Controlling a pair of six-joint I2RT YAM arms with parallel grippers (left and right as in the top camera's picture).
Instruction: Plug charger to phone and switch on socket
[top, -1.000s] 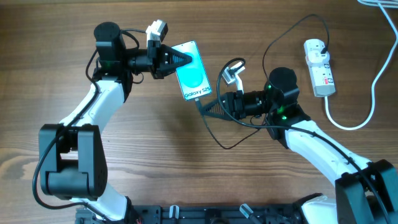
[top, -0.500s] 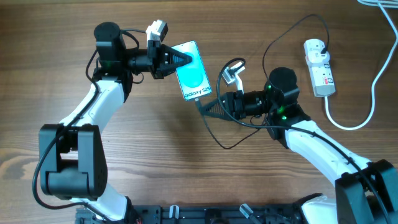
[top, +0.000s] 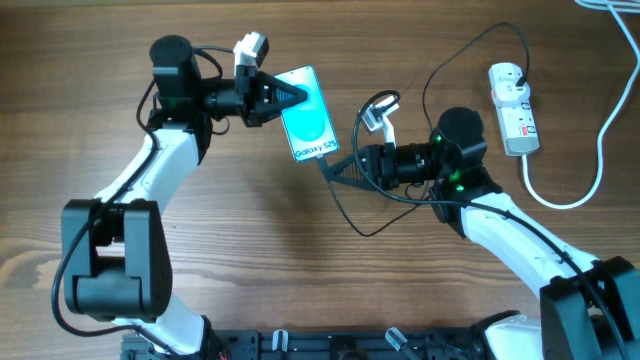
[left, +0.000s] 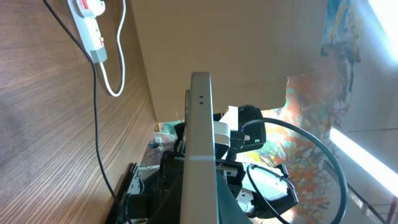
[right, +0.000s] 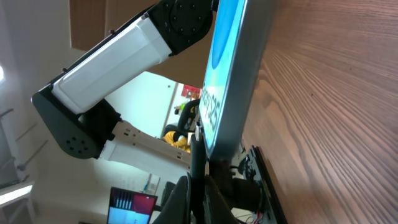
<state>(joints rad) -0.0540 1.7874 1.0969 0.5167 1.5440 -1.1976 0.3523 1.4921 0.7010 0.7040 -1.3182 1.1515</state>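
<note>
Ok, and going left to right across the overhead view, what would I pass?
Left arm's camera → phone → right arm's camera → power strip → white cord.

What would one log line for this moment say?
left claw: shut on phone | right claw: shut on charger, tip at phone's short edge | socket: untouched
</note>
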